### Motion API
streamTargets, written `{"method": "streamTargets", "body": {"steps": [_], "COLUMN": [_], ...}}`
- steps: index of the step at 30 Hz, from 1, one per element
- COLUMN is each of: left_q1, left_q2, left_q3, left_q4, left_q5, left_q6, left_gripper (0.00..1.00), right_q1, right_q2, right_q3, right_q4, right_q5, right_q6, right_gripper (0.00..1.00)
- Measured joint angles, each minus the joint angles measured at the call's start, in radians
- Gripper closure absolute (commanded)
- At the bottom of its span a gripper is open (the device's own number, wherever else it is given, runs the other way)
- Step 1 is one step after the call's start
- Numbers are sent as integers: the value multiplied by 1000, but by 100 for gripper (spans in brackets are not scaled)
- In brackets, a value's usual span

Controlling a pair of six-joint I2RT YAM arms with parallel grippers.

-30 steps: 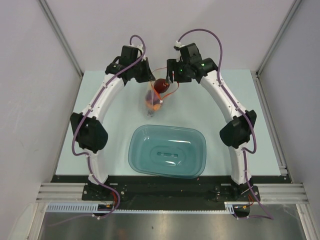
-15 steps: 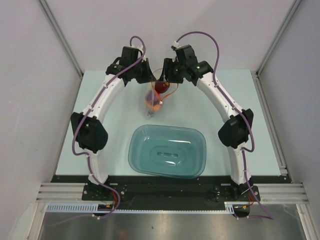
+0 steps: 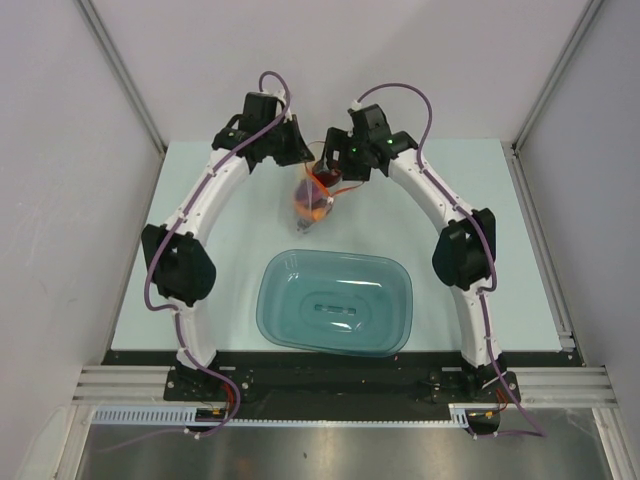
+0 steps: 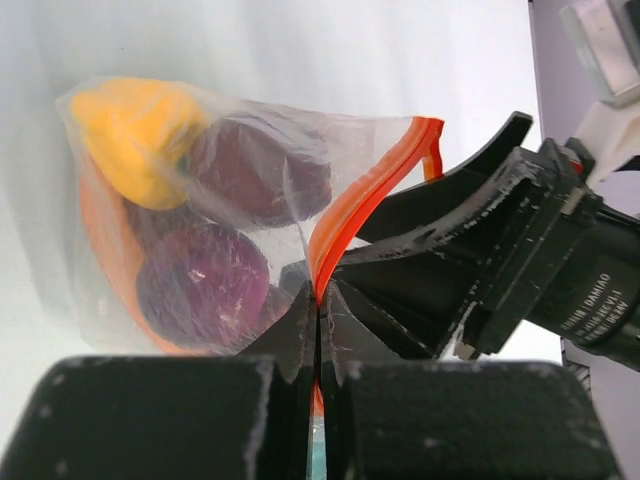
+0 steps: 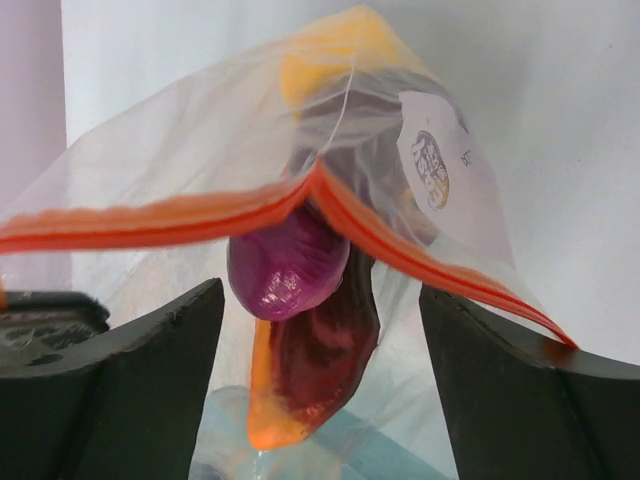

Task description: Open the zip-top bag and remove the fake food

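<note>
The zip-top bag [image 3: 312, 200] hangs above the table at the back, between the two grippers. My left gripper [image 4: 318, 300] is shut on its orange-red zip strip [image 4: 350, 215]. Through the plastic I see the yellow bell pepper [image 4: 135, 130], the dark red apple [image 4: 265, 170], the pink-purple onion [image 4: 200, 285] and the orange-and-maroon slice [image 4: 105, 250]. My right gripper [image 5: 320, 340] is open, its fingers reaching into the bag's open mouth. The onion [image 5: 290, 265] and the slice [image 5: 310, 370] lie between its fingers. The berry cluster is hidden.
A teal translucent tub [image 3: 336, 302] stands on the pale table [image 3: 500, 250] in front of the bag, between the arm bases. Grey walls close in both sides and the back.
My right gripper has moved down to the bag's mouth, and now covers the apple in the top view. The left gripper has kept its hold on the zip strip.
</note>
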Motion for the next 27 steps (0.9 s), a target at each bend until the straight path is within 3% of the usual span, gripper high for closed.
{"method": "streamTargets", "body": {"steps": [27], "left_q1": [-62], "left_q2": [32], "left_q3": [10], "left_q4": [12], "left_q5": [-2], "left_q6": [-33], "left_gripper": [100], "right_q1": [-11], "right_q2": [81], "right_q3": [-45], "right_q4": [130], "right_q5": [101], "right_q6": [109], "right_gripper": [6]}}
